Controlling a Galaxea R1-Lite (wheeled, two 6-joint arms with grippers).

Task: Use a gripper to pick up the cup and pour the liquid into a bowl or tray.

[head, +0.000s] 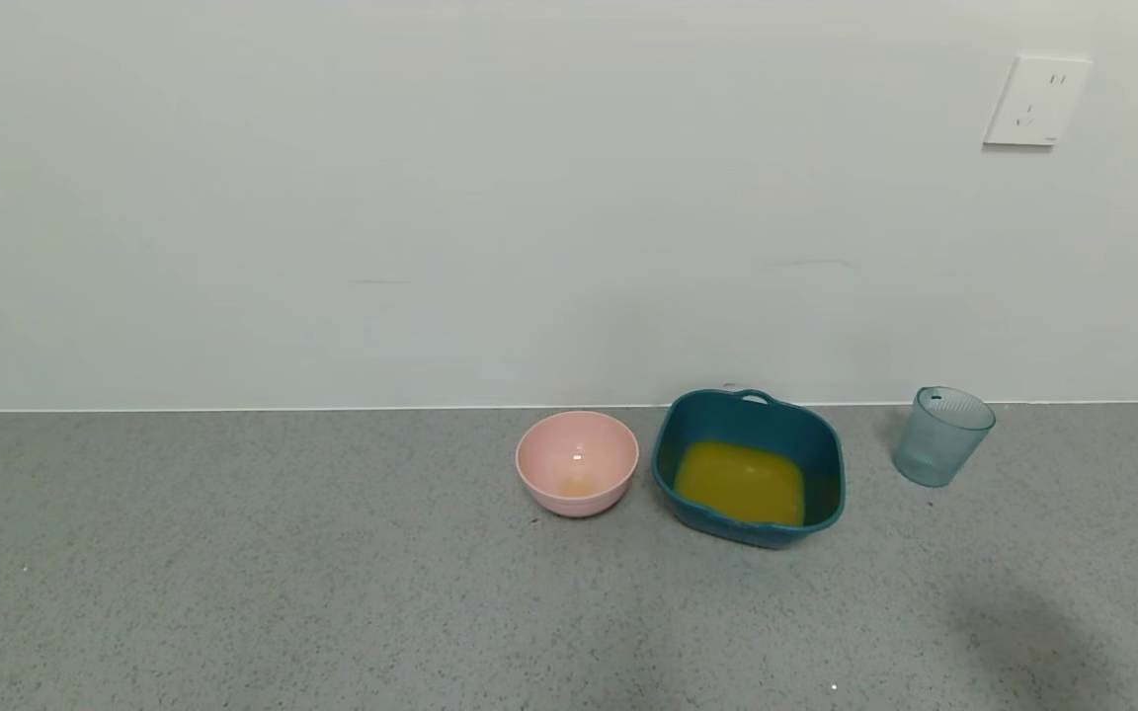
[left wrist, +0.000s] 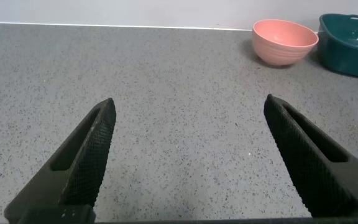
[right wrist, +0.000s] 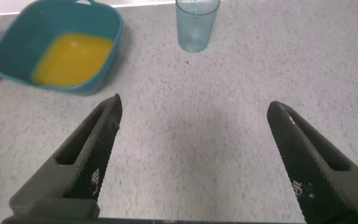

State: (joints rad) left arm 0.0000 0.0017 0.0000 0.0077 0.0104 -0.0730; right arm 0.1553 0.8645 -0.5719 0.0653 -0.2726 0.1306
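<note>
My right hand hangs spread wide above the grey tabletop, pinching nothing, with the cup standing upright well ahead of its fingertips. The cup sits near the wall, just right of the teal tub, apart from it. The orange-yellow liquid pools in the tub's bottom. A pink bowl sits just left of the tub. My left hand is also spread, idle over bare tabletop. No readable writing on anything; the white wall socket shows only slots.
</note>
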